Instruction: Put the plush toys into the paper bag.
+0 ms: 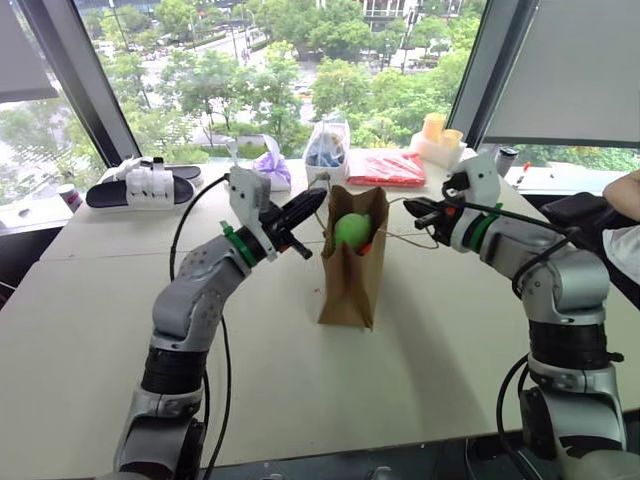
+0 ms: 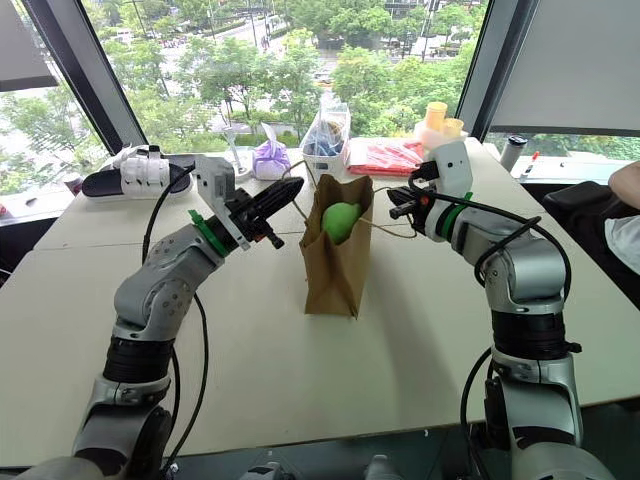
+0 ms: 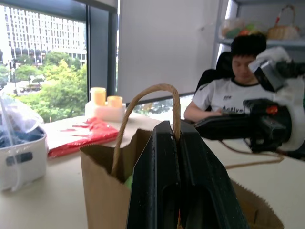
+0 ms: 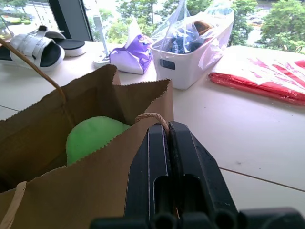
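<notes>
The paper bag stands upright near the middle of the pale table, its mouth open towards the camera. The light green plush toy sits inside the bag, high in the opening; a sliver of orange shows just beside its lower edge, too small to identify with certainty. The left gripper is at the bag's left upper edge with its fingers pressed together on one tan loop handle, which arches up from between them in the left wrist view. The right gripper is to the right of the bag's mouth, fingers likewise closed, pinching the other handle; a thin cord runs from it across to the bag. Both arms hold at about the height of the bag's top, one on either side. Behind the bag, along the window edge of the table, are a purple cloth bundle, a white bin holding a clear plastic bag of blue items, a flat red package and yellow cups on a white base. A pair of white sandals lies at the far left. A person's arm shows at the right edge.
</notes>
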`<state>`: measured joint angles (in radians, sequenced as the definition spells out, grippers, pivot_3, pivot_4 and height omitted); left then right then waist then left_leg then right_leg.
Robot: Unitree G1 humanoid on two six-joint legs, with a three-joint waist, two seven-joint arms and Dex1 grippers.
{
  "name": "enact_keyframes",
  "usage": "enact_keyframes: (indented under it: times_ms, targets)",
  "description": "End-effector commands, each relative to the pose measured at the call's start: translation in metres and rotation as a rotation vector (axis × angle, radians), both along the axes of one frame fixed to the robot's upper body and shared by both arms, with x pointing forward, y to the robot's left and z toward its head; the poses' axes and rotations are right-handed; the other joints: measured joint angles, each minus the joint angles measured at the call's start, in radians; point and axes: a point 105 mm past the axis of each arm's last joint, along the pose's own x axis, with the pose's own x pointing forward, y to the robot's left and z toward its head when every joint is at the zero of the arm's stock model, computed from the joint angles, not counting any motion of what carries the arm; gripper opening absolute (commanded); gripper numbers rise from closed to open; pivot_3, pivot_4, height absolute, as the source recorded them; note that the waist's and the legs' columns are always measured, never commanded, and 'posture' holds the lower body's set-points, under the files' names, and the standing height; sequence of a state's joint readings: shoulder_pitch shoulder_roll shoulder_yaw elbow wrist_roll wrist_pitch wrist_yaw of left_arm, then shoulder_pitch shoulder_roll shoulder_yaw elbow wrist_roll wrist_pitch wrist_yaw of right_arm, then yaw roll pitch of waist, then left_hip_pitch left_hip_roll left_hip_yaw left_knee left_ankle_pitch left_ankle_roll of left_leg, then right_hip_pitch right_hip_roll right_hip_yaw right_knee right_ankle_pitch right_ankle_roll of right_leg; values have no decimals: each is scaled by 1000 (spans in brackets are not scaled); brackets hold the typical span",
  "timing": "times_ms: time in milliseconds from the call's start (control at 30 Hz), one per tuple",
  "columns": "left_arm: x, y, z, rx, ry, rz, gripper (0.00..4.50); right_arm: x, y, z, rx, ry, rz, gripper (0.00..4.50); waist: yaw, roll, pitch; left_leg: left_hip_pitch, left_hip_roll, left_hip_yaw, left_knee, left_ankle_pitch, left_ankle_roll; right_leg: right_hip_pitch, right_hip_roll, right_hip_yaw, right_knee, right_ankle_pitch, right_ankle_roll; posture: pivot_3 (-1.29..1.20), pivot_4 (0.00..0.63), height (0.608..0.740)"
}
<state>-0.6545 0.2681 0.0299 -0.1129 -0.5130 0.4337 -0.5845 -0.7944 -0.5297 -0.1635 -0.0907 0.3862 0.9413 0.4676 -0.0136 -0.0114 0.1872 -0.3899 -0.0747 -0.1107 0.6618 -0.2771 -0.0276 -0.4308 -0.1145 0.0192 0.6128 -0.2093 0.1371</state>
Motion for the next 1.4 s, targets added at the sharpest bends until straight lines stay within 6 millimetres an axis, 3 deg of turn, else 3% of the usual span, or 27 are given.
enact_keyframes:
  times_ms: [33,100,167,300,367,400,467,567,633,767,833,1000,1167,1300,1400]
  targets:
    - [-6,1,5,5,-7,-15,0,-3,2,20,19,-79,13,580,1,0,0,0,0,0,0,0,0,0,0,0,0,0,0,0,150,740]
    - [-8,3,2,17,17,-27,533,-4,1,24,40,-87,17,1264,1,0,0,0,0,0,0,0,0,0,0,0,0,0,0,0,150,740]
    - [-11,8,-3,53,35,-32,1297,-5,0,31,53,-104,25,2351,0,0,0,0,0,0,0,0,0,0,0,0,0,0,0,0,150,740]
    - [-15,15,-11,94,61,-39,3280,-9,-3,46,79,-147,36,4400,0,0,0,0,0,-1,0,0,0,0,0,0,0,0,0,0,150,740]
    - [-18,18,-11,91,64,-46,4304,-12,-7,55,98,-171,35,4500,0,0,0,0,0,-1,0,0,0,-1,0,0,0,0,0,0,150,740]
    - [-19,19,-11,88,65,-46,4460,-13,-8,59,105,-184,33,4500,0,0,0,0,0,-1,0,0,0,0,0,0,0,0,0,0,150,740]
    - [-20,22,-9,68,56,-43,4460,-14,-13,67,121,-217,17,4500,2,0,0,0,0,-1,0,0,0,0,0,0,0,0,0,0,150,740]
    - [-24,34,-13,59,72,-16,4460,-11,-48,86,205,-275,-140,4500,2,0,0,0,0,-1,0,0,0,-1,0,0,0,0,0,0,150,740]
    - [-26,41,-20,67,100,-11,4460,-12,-68,87,256,-277,-213,4500,2,0,0,0,0,-1,0,0,0,-1,-1,0,0,0,0,0,150,740]
    - [-28,47,-40,101,133,1,4460,-12,-91,75,313,-241,-318,4500,2,0,0,0,0,-1,-1,0,0,-1,-1,0,0,0,0,0,150,740]
    - [-28,47,-54,104,169,-5,4460,-9,-96,55,295,-175,-367,4500,1,0,0,0,0,0,-1,0,0,-1,-1,1,0,0,0,0,150,740]
    - [-40,21,-61,106,165,-116,4460,-10,-69,-10,182,-7,-293,4500,2,0,0,0,0,1,-1,0,0,0,-1,1,0,0,0,0,150,740]
    - [-43,7,-58,117,140,-161,4460,-14,-27,-51,133,75,-180,4500,-2,1,0,0,1,1,-1,0,0,-1,-1,2,1,0,0,0,150,740]
    - [-47,-2,-57,138,134,-191,4460,-15,-1,-60,112,82,-109,4500,-2,1,0,0,1,0,-1,0,0,-1,-1,2,1,0,0,0,150,740]
    - [-50,-12,-56,141,136,-210,4500,-15,15,-58,116,75,-48,3679,2,1,0,0,1,-1,-1,0,0,-1,-1,1,1,0,0,0,150,740]
